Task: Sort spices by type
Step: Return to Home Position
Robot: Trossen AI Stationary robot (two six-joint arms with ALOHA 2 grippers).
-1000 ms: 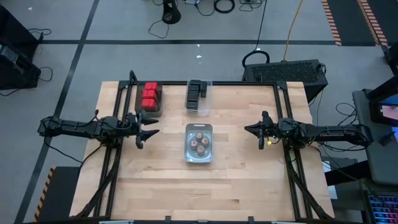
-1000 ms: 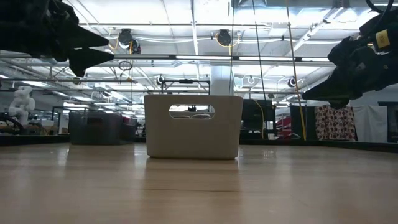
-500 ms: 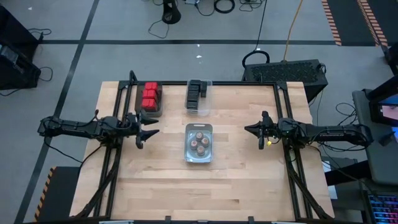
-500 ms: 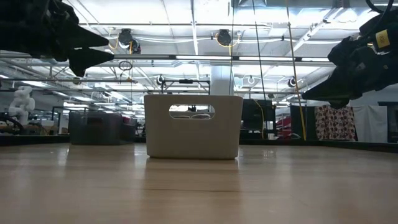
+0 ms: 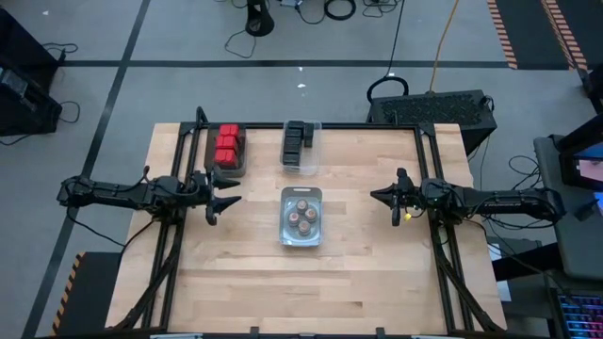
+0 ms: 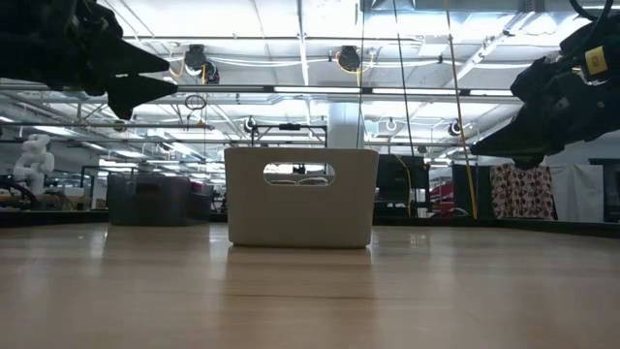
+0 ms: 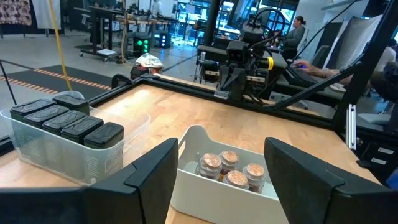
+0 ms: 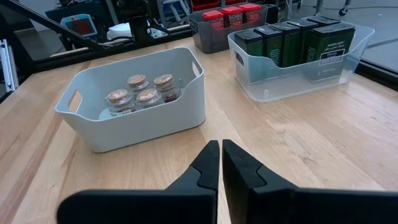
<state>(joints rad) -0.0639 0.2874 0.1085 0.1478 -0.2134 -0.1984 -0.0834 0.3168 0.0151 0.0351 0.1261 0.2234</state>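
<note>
Several red boxy spices [image 5: 227, 146] stand in a dark bin [image 5: 239, 168] at the table's far left. Several black boxy spices [image 5: 296, 143] stand in a clear bin [image 8: 267, 87] beside it. Several round cork-topped jars [image 5: 302, 217] sit in a white bin [image 5: 285, 224] at the table's middle. My left gripper [image 5: 229, 194] hangs open above the table's left side, left of the white bin. My right gripper [image 5: 382, 198] hangs shut above the right side, pointing at the white bin. Neither touches anything.
Black frame rails [image 5: 429, 160] run along the table's left, right and far edges. Bare wood lies in front of the white bin toward the near edge [image 5: 301, 301]. People sit at desks in the room beyond the table [image 7: 298, 28].
</note>
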